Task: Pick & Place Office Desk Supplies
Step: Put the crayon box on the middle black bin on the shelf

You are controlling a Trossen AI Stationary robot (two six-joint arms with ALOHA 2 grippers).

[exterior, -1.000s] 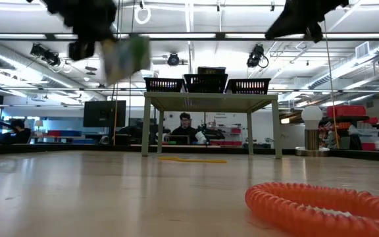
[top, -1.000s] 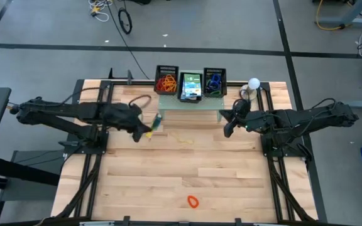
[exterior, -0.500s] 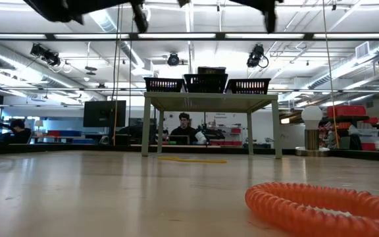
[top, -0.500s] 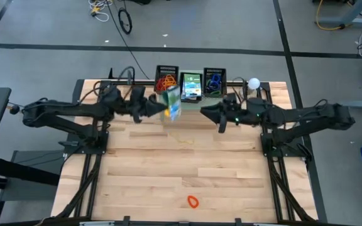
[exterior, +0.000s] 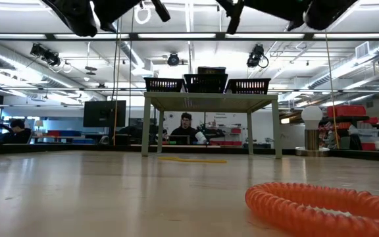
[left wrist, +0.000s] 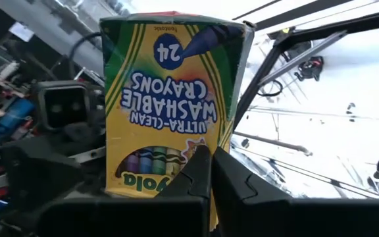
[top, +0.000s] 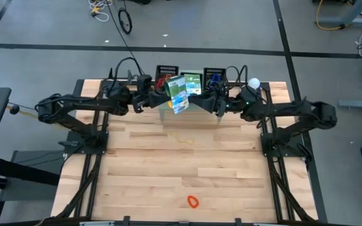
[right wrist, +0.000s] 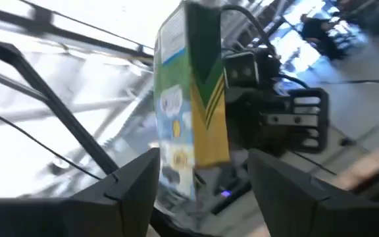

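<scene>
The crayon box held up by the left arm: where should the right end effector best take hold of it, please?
Probably by its free end and two broad printed faces: the left end effector already clamps the crayon box at one end, and the open right end effector faces its narrow edge.

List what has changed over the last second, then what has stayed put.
The left gripper, shut on the crayon box, has carried it from low over the table's middle up toward the black bins on the stand. The right gripper, open, has moved in to face the box, its fingers on either side of it. The orange coil, the yellow rubber band and the bins have stayed put.
</scene>
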